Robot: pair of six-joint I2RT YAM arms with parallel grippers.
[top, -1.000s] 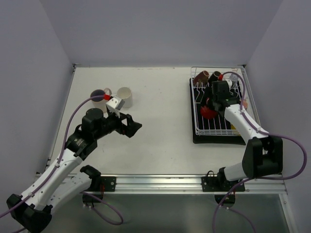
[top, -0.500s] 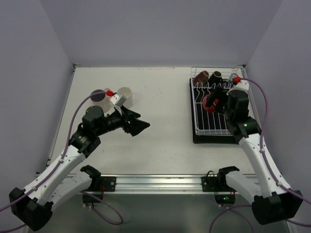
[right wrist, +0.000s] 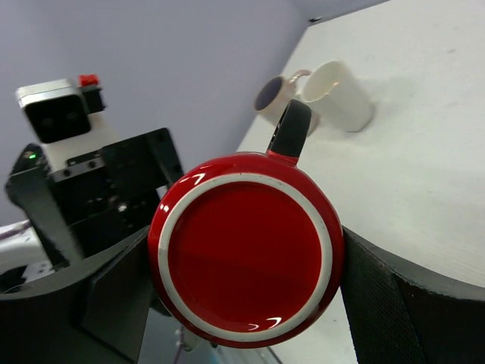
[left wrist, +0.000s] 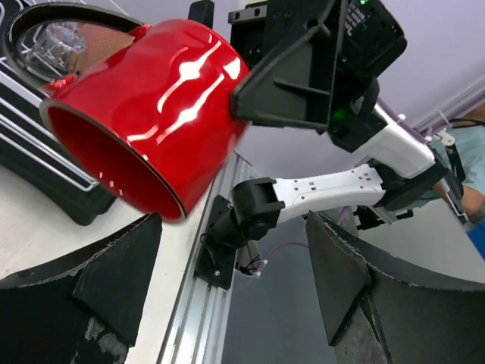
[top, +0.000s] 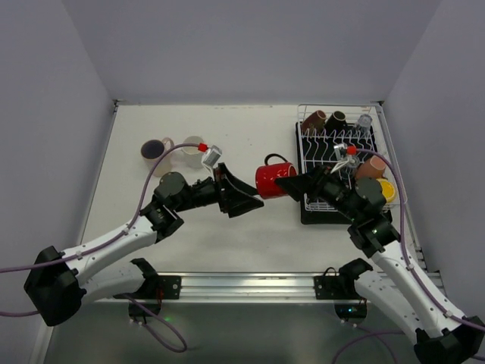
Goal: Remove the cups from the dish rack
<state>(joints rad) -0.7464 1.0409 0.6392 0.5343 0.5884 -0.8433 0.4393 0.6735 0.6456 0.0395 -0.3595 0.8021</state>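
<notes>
the right gripper [top: 290,184] pinches a glossy red ceramic mug [top: 269,182] sideways above the pale table [top: 227,136], just left of the white wire dish rack [top: 311,152]; the left gripper [top: 250,203], fingers spread, faces its mouth.

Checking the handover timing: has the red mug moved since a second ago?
Yes. The red mug has moved left, out of the dish rack, and is now held by the right gripper over the table beside it.
</notes>
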